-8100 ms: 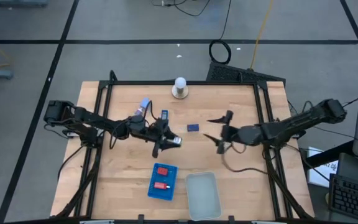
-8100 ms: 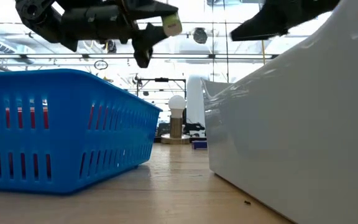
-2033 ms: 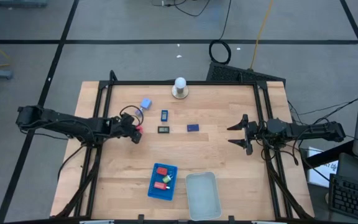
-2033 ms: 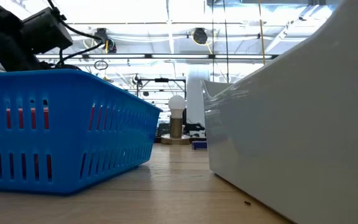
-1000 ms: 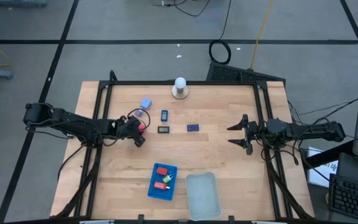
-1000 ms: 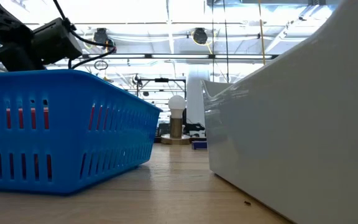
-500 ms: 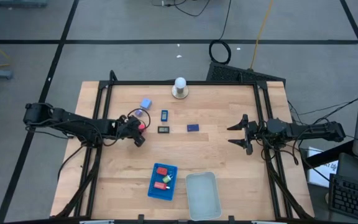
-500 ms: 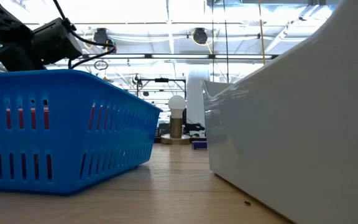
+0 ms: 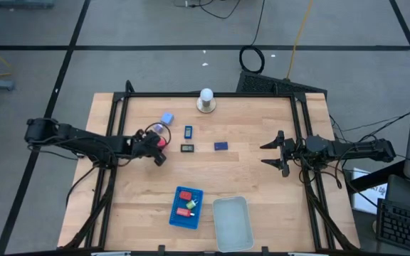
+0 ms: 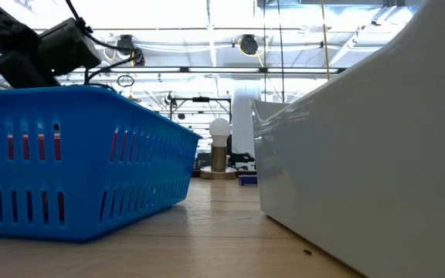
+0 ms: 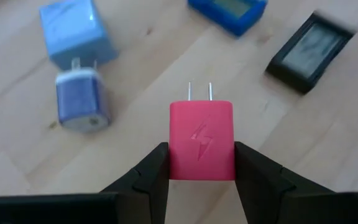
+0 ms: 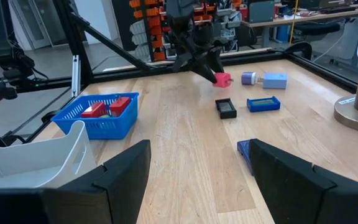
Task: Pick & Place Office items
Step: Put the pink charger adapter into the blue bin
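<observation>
Near the table's (image 9: 262, 206) left edge, toward the far side: left pincer (image 11: 201, 163) clamped on a red plug block (image 11: 201, 141), prongs pointing away, held just above the wood beside a purple plug (image 11: 82, 104), a light blue block (image 11: 77, 31), a blue rectangle (image 11: 227, 10) and a black rectangular piece (image 11: 312, 52). By the right edge: right pincer (image 9: 274, 153) spread wide, holding nothing. Toward the near edge: blue tray (image 9: 174, 219) with red and green pieces inside.

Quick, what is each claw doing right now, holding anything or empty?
Left claw: closed on a red charger plug, over the table's left side.
Right claw: open, empty, waiting at the table's right side.
</observation>
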Available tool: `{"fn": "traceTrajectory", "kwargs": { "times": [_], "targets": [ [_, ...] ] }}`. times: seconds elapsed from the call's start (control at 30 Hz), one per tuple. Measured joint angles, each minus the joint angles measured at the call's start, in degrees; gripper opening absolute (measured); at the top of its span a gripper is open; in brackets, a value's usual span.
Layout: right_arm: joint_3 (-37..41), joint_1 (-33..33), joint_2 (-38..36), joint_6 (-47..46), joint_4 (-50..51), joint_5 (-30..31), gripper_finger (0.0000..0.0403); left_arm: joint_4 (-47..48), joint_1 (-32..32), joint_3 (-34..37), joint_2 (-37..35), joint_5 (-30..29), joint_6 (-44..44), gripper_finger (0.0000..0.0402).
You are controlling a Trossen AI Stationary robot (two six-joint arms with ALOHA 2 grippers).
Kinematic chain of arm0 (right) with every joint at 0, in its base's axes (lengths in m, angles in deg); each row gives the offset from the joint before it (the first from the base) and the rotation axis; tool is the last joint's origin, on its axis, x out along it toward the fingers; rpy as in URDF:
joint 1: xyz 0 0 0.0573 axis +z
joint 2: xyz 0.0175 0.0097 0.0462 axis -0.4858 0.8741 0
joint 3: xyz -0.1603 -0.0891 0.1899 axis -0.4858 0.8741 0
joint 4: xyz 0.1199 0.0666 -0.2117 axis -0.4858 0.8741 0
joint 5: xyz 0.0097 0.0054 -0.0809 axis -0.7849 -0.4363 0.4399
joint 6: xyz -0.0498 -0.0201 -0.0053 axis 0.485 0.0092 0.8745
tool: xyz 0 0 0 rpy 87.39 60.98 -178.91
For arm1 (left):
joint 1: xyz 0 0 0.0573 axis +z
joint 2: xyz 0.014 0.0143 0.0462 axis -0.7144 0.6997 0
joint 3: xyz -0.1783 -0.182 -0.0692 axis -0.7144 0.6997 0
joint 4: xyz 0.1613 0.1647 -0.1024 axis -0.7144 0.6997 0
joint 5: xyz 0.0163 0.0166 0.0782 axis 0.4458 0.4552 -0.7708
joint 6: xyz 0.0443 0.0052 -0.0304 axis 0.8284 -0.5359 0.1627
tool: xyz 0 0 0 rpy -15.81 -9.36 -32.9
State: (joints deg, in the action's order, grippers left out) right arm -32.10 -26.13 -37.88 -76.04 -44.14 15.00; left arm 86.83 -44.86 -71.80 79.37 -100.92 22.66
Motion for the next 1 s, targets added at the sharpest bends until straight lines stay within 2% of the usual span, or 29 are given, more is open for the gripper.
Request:
{"fn": "traceTrajectory", "kwargs": {
  "times": [0.2,0.43,0.73,1.0],
  "targets": [
    [0.0,0.0,-0.02,0.12,0.0,0.02,0.0263,-6.89,-2.02,-0.02,-3.19,1.89,5.47,0.0146],
    [0.0,0.0,0.0,0.06,0.02,0.02,0.0263,-16.76,-8.15,-0.04,-4.72,5.2,13.87,0.0152],
    [-0.01,0.0,0.0,0.06,0.02,0.02,0.0263,-28.73,-16.58,-0.04,-4.72,13.95,22.96,0.0155],
    [-0.02,0.0,-0.02,0.23,0.0,0.02,0.0263,-34.8,-23.91,-0.05,-4.15,12.84,24.1,0.0146]
  ]
}}
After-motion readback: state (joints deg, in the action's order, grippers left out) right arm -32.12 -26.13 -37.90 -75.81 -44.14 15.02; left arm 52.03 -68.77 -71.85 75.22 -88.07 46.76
